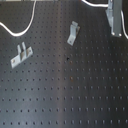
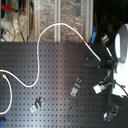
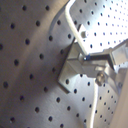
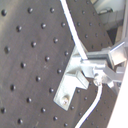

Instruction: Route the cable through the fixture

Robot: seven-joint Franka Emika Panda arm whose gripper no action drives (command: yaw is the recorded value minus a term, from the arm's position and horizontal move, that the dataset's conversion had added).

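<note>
First exterior view looks steeply down on the dark perforated tabletop (image 1: 65,95), fairly near — holes fill nearly the whole picture. Second exterior view sits further back and higher, facing straight down on the tabletop (image 2: 50,75) and clutter past its far edge, with the white arm (image 2: 120,55) on the second exterior view's right. Both exterior views share the two-pronged clip (image 1: 21,54) (image 2: 37,105), the kinked clip (image 1: 73,32) (image 2: 76,87) and stretches of cable (image 1: 25,27) (image 2: 55,30). Both wrist views ride tight above the board — very near, tilted — and share the fixture (image 3: 75,67) (image 4: 75,75) with cable crossing it.
</note>
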